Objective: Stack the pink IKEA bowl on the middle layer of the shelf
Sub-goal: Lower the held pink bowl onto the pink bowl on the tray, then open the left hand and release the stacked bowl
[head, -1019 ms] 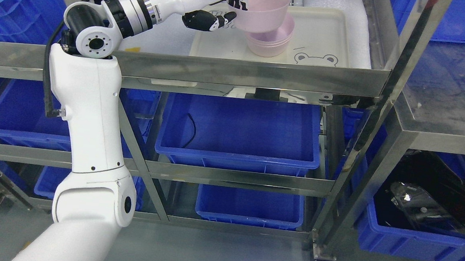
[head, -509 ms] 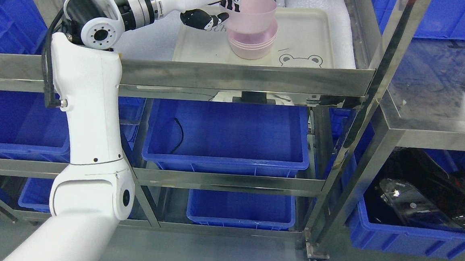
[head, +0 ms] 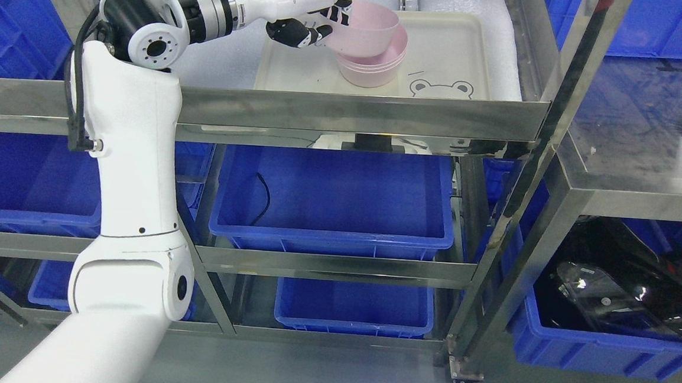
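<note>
My left hand [head: 319, 23] reaches over the shelf rail at the top of the head view and is shut on the left rim of a pink bowl [head: 365, 30]. That bowl sits tilted, partly nested into a stack of pink bowls [head: 375, 69] standing on a cream tray [head: 456, 50] with a bear drawing. The black and white fingers [head: 294, 33] wrap the bowl's near left wall. My right arm does not show.
A steel shelf rail [head: 357, 112] runs across in front of the tray. Blue bins [head: 334, 200] fill the lower layers. A slanted steel post [head: 532, 167] stands right of the tray, with a second steel table [head: 645, 157] and a black object [head: 631, 286] beyond.
The held bowl has come down and left into the stack, from hovering above it to partly nested and tilted. The camera also shifted between the oldest frame and the later ones.
</note>
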